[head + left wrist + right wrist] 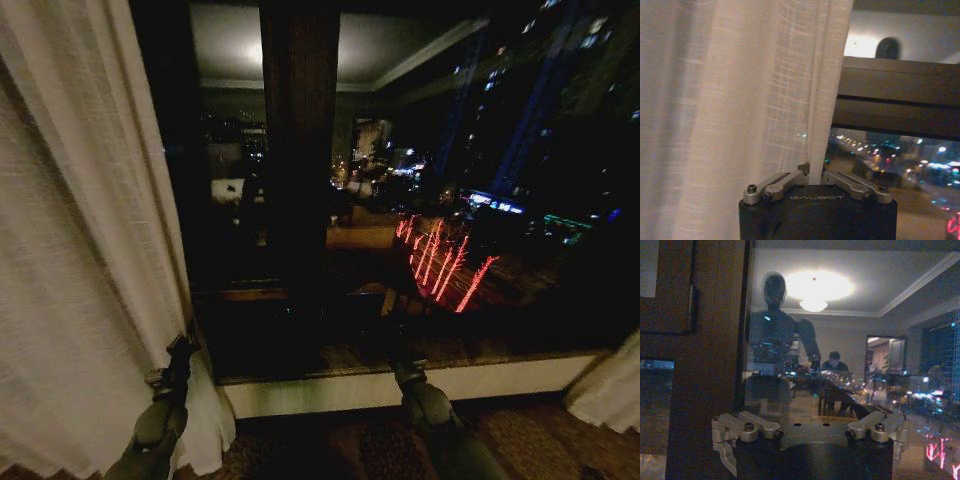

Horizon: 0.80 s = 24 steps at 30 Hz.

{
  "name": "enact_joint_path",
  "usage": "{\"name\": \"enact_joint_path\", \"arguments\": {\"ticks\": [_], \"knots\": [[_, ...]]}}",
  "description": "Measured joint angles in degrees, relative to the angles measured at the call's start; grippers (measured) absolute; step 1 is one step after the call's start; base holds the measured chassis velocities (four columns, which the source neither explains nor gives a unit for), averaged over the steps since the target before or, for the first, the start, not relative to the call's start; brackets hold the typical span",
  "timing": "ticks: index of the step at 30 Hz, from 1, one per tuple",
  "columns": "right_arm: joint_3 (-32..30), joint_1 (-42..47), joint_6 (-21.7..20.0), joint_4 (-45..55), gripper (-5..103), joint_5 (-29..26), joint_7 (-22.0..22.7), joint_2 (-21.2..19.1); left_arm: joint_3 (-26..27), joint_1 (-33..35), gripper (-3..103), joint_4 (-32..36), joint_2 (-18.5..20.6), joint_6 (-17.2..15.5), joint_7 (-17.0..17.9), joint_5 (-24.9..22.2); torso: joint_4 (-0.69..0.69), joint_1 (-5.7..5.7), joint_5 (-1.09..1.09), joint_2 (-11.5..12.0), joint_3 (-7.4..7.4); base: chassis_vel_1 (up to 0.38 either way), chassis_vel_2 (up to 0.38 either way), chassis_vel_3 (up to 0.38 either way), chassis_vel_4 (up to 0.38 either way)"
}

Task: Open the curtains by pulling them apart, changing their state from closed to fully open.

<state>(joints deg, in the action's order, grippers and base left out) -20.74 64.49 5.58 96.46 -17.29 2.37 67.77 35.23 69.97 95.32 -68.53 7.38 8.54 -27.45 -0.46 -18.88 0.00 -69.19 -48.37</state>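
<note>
Nearest us, our left gripper (183, 345) at seven o'clock pinches the edge of the left curtain (70, 250). Our right gripper (395, 345), at five o'clock, faces the window (450, 180) with jaws spread wide. We count two curtains; the right curtain (610, 390) is bunched at four o'clock.

Down low, well beneath the jaws of both grippers, it's dark patterned carpet (530, 440) running up to a pale baseboard ledge (490, 383) under the window. Straight below the left gripper (181, 347), whose jaws are pinched on the fabric's edge, the left curtain panel (70, 300) drops in a bunched hem that seems to meet the carpet. And far out to the outer side of the right gripper (392, 335), jaws spread, the right curtain panel (612, 392) comes down to the same carpet.
</note>
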Motion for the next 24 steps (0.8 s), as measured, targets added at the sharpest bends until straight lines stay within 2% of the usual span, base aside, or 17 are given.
{"name": "enact_joint_path", "arguments": {"ticks": [3, 4, 7, 12, 18, 22, 24], "knots": [[0.0, 0.0, 0.0, 0.0, 100, 0.0, 0.0, 0.0, 1.5, 1.3, 0, 3.6, -0.1, -4.1, 2.9, -1.6, 0.0, 0.0, 0.0, 0.0, 0.0, 0.0, 0.0, 0.0, 0.0], [0.0, 0.0, 0.0, 0.0, 100, 0.0, 0.0, 0.0, 1.5, 1.3, 0, 3.6, -0.1, -4.1, 2.9, -1.6, 0.0, 0.0, 0.0, 0.0, 0.0, 0.0, 0.0, 0.0, 0.0], [0.0, 0.0, 0.0, 0.0, 100, 0.0, 0.0, 0.0, 2.3, 2.6, 0, 7.5, -0.4, -7.6, 5.5, -1.9, 0.0, 0.0, 0.0, 0.0, 0.0, 0.0, 0.0, 0.0, 0.0], [0.0, 0.0, 0.0, 0.0, 100, 0.0, 0.0, 0.0, 3.1, 3.3, 0, 9.2, -0.7, -9.2, 7.4, -0.6, 0.0, 0.0, 0.0, 0.0, 0.0, 0.0, 0.0, 0.0, 0.0], [0.0, 0.0, 0.0, 0.0, 100, 0.0, 0.0, 0.0, 3.5, 3.8, 0, 9.7, -0.6, -9.1, 7.3, 0.5, 0.0, 0.0, 0.0, 0.0, 0.0, 0.0, 0.0, 0.0, 0.0], [0.0, 0.0, 0.0, 0.0, 100, 0.0, 0.0, 0.0, 2.9, 4.6, 0, 10.9, -0.3, -8.0, 2.9, 0.5, 0.0, 0.0, 0.0, 0.0, 0.0, 0.0, 0.0, 0.0, 0.0], [0.0, 0.0, 0.0, 0.0, 100, 0.0, 0.0, 0.0, 2.2, 4.8, 0, 11.7, -0.3, -7.9, 2.1, 0.5, 0.0, 0.0, 0.0, 0.0, 0.0, 0.0, 0.0, 0.0, 0.0]]}}
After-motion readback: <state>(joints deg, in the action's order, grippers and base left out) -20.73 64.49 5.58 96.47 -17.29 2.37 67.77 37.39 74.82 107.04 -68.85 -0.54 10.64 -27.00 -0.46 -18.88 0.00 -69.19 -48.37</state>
